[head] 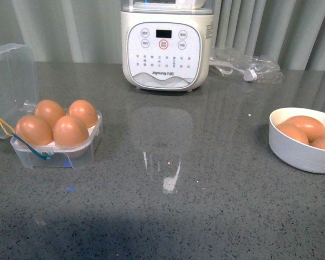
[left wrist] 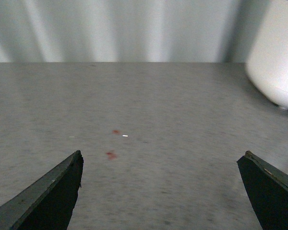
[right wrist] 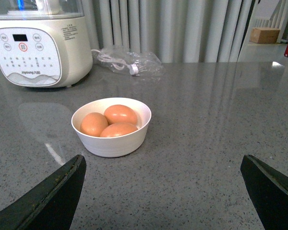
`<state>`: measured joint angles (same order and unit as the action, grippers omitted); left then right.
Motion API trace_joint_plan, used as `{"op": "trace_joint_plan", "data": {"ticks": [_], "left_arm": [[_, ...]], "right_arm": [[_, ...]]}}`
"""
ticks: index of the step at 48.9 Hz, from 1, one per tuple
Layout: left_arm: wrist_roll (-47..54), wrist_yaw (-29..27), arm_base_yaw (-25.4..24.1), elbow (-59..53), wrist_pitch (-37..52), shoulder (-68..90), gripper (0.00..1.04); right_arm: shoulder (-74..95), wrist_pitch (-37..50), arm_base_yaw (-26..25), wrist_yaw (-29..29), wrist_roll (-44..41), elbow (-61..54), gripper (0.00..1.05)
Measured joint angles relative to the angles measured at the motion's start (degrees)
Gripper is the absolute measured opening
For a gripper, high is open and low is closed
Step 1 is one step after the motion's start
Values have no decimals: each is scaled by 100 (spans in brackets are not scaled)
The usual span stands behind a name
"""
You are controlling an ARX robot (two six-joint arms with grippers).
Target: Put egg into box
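Left gripper (left wrist: 162, 153) spread wide, nothing between the fingers, above bare grey table (left wrist: 182, 105). Right gripper (right wrist: 163, 157) equally wide and empty, facing a white bowl (right wrist: 110, 143) with three brown eggs (right wrist: 117, 115). Seen from the front, box (head: 57, 157) at the table's left, clear lid (head: 11, 81) swung open, all cells filled by four eggs (head: 70, 131). White appliance (head: 166, 54) at the back, crumpled plastic bag (head: 244, 67) beside it.

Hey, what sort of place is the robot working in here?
Likely a home kitchen, or a mock-up of one: a grey speckled countertop, a Joyoung cooking appliance with a button panel, and eggs in a clear box and a white bowl.
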<state>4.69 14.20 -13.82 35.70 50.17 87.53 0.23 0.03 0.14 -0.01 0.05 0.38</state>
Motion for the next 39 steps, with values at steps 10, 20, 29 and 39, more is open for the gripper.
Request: {"op": "trace_joint_plan", "data": {"ticks": [10, 20, 29, 39], "left_arm": [[-240, 275, 400, -385, -529, -767, 98], [-1073, -232, -44, -376, -1886, -1132, 98], [-1152, -205, -63, -376, -1908, -1132, 98], [-763, -197, 66, -933, -308, -1165, 78]], "right_arm": [[0, 0, 0, 2, 0, 0, 98], [0, 0, 0, 2, 0, 0, 98], [0, 0, 0, -4, 0, 0, 98], [0, 0, 0, 0, 0, 0, 98]]}}
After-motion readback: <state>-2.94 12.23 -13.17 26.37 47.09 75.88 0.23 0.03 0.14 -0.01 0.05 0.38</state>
